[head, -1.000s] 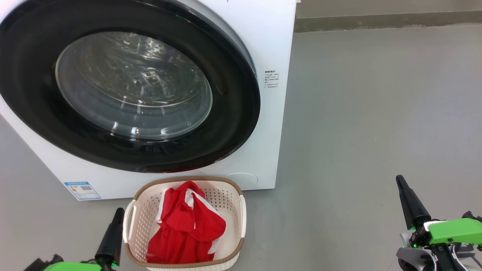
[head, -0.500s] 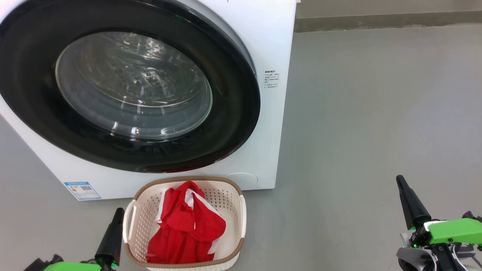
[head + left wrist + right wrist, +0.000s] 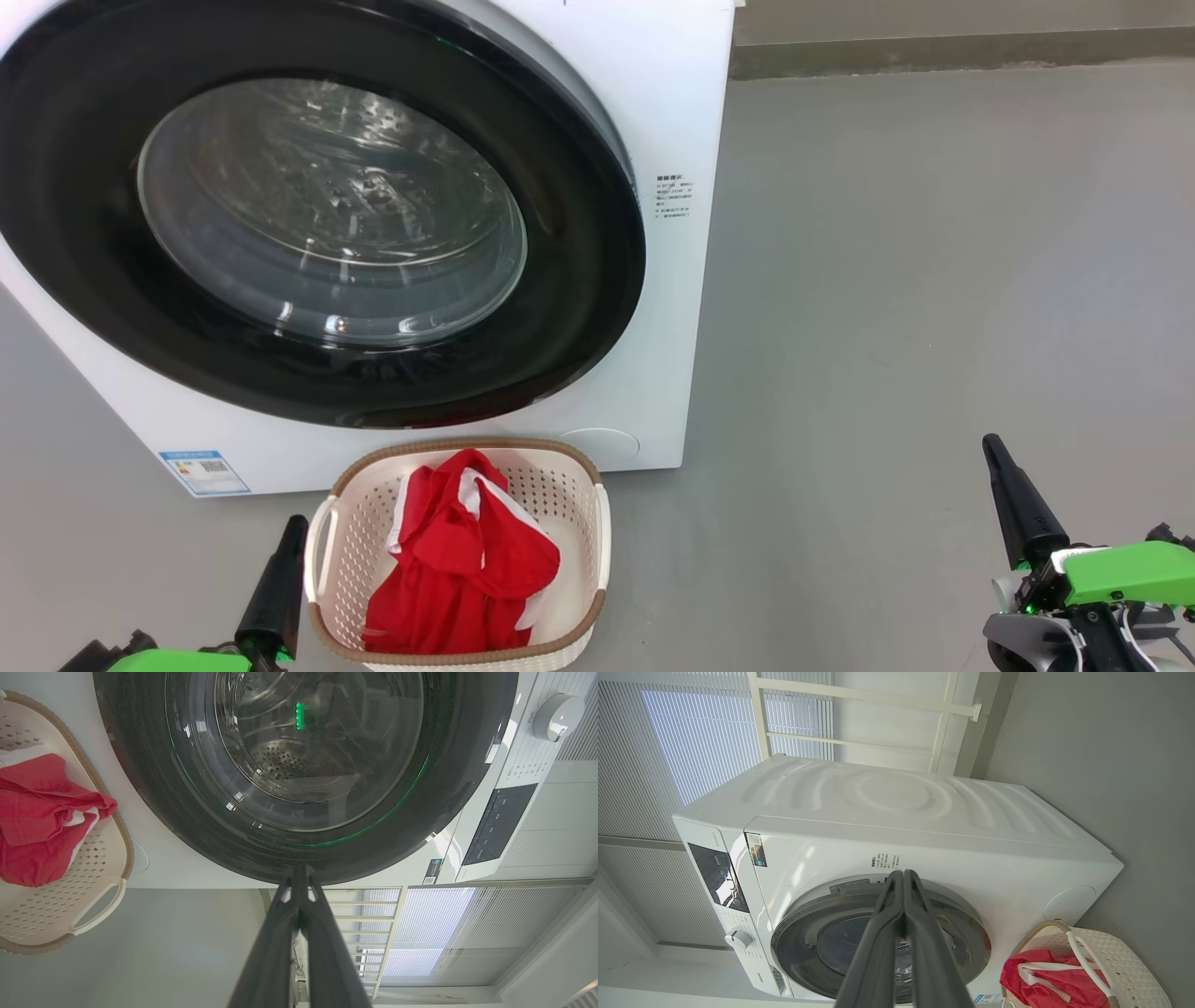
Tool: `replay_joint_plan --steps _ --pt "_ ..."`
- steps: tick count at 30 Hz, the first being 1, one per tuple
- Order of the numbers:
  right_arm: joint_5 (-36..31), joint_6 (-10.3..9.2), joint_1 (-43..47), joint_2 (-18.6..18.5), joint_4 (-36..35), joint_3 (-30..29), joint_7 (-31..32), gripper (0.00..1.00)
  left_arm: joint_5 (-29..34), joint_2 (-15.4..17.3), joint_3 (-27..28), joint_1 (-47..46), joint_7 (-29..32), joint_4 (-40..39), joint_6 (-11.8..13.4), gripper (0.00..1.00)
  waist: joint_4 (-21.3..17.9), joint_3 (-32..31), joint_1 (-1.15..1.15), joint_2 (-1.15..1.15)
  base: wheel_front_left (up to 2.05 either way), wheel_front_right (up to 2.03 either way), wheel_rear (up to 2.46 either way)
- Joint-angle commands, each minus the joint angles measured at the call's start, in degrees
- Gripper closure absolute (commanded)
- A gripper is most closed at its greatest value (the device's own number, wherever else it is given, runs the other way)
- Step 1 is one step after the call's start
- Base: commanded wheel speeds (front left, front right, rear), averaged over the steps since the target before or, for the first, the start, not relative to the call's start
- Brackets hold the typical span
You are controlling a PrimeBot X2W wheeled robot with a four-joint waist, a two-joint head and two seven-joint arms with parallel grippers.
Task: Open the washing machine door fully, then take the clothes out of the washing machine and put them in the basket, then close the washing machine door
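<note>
The washing machine door (image 3: pixel 327 215) lies flush against the white washing machine (image 3: pixel 677 103) across the upper left of the head view, with bare steel drum showing through its glass. The red clothes (image 3: pixel 457 569) sit heaped in the basket (image 3: pixel 571 509) at the bottom centre, just in front of the machine on the grey floor (image 3: pixel 915 280). The left gripper (image 3: pixel 295 525) points up at the lower left, just beside the basket's handle; the right gripper (image 3: pixel 990 444) stands well apart at the lower right. Both claws are pressed fully closed and hold nothing.

By the look of it, the job is all but done. The pictures do not show whether the latch has caught, and an unlatched door could swing out over the basket. The nearer risk is at the lower left: a careless sweep of that arm could clip the handle and shove or tip the light tub. The garment's peak also rises about level with the far rim, so a jolt might spill fabric over it.
</note>
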Motion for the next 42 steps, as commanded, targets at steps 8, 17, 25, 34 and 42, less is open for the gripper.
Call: replay_joint_plan --steps 8,17,25,34,42 --pt "-0.44 -0.04 -2.42 -0.36 -1.63 0.81 0.33 1.0 0.6 0.46 2.12 -2.34 0.35 -1.5 -0.4 1.0 0.0 0.0 0.0 0.0 0.0 0.0 0.0" --pt "-0.46 -0.04 -2.42 -0.34 -1.63 0.79 0.34 1.0 0.62 0.45 2.14 -2.35 0.37 -1.5 -0.4 1.0 0.0 0.0 0.0 0.0 0.0 0.0 0.0" --pt "-0.47 -0.04 -2.42 -0.33 -1.63 0.78 0.36 1.0 0.63 0.44 2.15 -2.35 0.38 -1.5 -0.4 1.0 0.0 0.0 0.0 0.0 0.0 0.0 0.0" --pt "-0.49 -0.04 -2.42 -0.32 -1.63 0.76 0.37 1.0 0.65 0.43 2.17 -2.35 0.4 -1.5 -0.4 1.0 0.0 0.0 0.0 0.0 0.0 0.0 0.0" --pt "-0.5 -0.04 -2.43 -0.31 -1.63 0.74 0.38 1.0 0.66 0.42 2.18 -2.35 0.41 -1.5 -0.4 1.0 0.0 0.0 0.0 0.0 0.0 0.0 0.0"
